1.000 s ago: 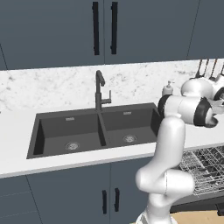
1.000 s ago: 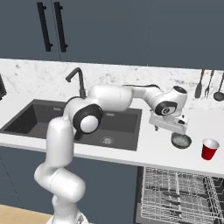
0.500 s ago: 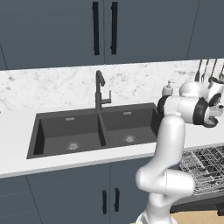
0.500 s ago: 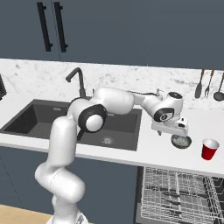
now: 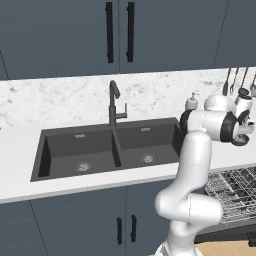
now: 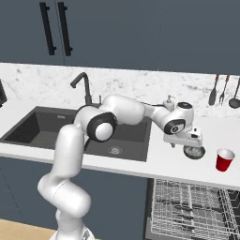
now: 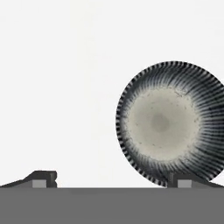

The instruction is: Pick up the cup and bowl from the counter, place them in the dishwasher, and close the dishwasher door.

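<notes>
The two-finger gripper [image 7: 111, 180], jaws spread wide, hovers over the round dark-striped ceramic bowl [image 7: 167, 124] on the plain white counter [image 7: 57, 87]; one fingertip overlaps the bowl's rim, which it should straddle.

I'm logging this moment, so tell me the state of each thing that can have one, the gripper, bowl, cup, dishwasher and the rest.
gripper: open, low over the counter, one fingertip at the bowl's rim
bowl: upright, empty, on the counter
cup: upright on the counter, right of the bowl
dishwasher: open, rack showing
faucet: no water running
upper cabinet doors: shut
</notes>
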